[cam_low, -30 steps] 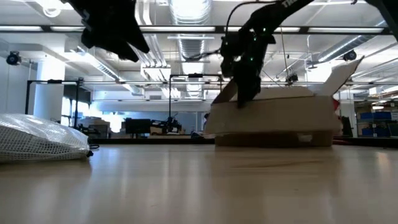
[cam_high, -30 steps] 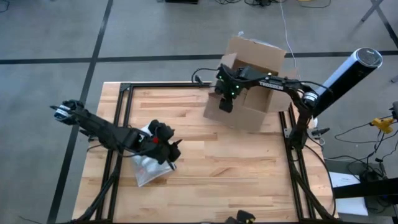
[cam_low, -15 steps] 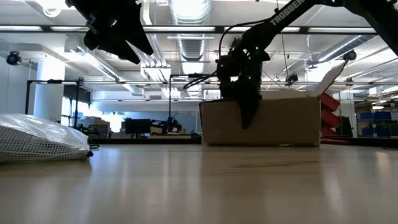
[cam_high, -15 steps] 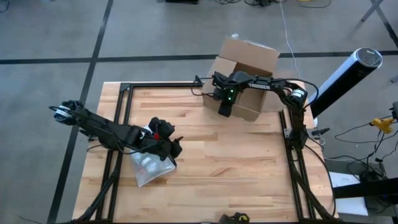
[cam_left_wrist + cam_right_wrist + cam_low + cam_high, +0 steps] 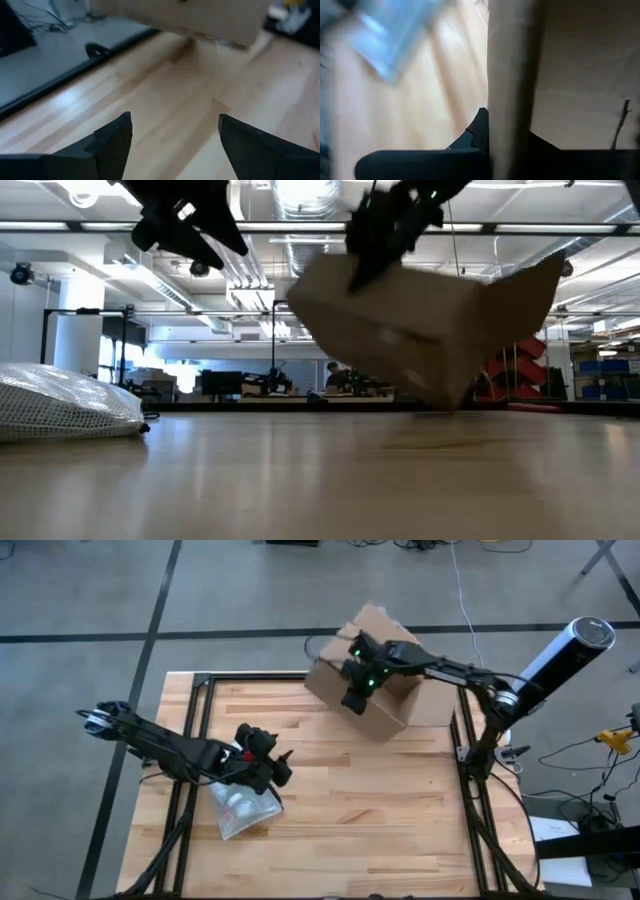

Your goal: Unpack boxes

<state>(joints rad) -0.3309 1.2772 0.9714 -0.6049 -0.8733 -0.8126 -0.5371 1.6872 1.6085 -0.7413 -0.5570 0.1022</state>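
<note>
The brown cardboard box (image 5: 392, 712) stands tipped at the table's far right. In the low view the box (image 5: 420, 330) has its left side raised and its lower right corner (image 5: 450, 404) down at the table. My right gripper (image 5: 352, 698) is shut on its raised side. My left gripper (image 5: 280, 768) hovers open at the table's left over a translucent mesh pouch (image 5: 240, 812), which lies flat on the wood. Nothing shows between its fingers (image 5: 112, 137) in the left wrist view. My right gripper pinches one upright cardboard wall of the box (image 5: 512, 100) at its raised left edge (image 5: 350, 280). One finger (image 5: 474, 134) is on each face of the wall. The fingers slant down from above. The box hangs tilted below them, with its far lower corner on the table.
Black frame rails (image 5: 200, 720) run along the table's left, far and right sides. The right arm's base post (image 5: 478, 740) stands at the right edge. Bare wood (image 5: 380, 820) lies in the middle and near right. The pouch (image 5: 60, 405) bulges at the left in the low view.
My right gripper has risen with the box's left wall and tipped more level. The box, flat on the table before, has been tipped up and turned about: its left side is lifted while its right lower corner stays down. My left gripper has kept its place.
</note>
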